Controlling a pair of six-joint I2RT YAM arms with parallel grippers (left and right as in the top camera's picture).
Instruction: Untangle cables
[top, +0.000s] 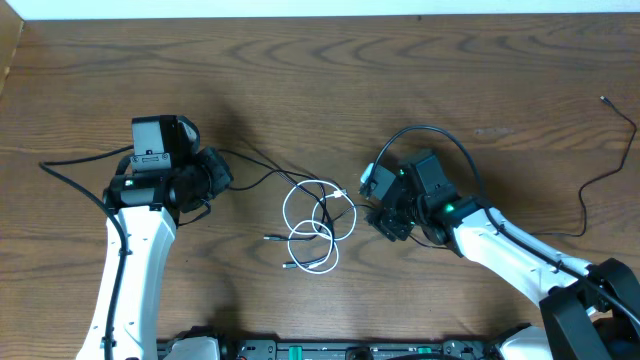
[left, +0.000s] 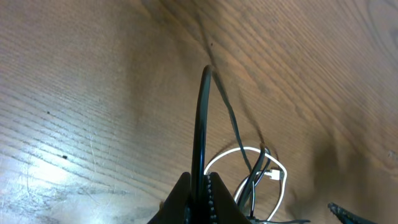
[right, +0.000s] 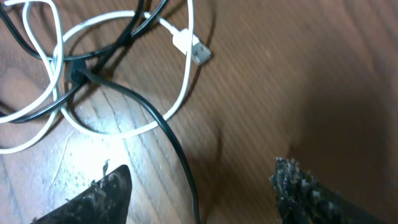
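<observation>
- Our left gripper (left: 198, 180) is clamped on the black cable (left: 202, 118), which leads away to the tangle.
- Our right gripper (right: 199, 171) stands wide apart, holding nothing. The black cable runs across the table (top: 300, 70) between its fingers.
- We see the white cable (right: 118, 133) looped between both arms and crossed with the black one, its plug (right: 196, 51) nearest the right gripper.
</observation>
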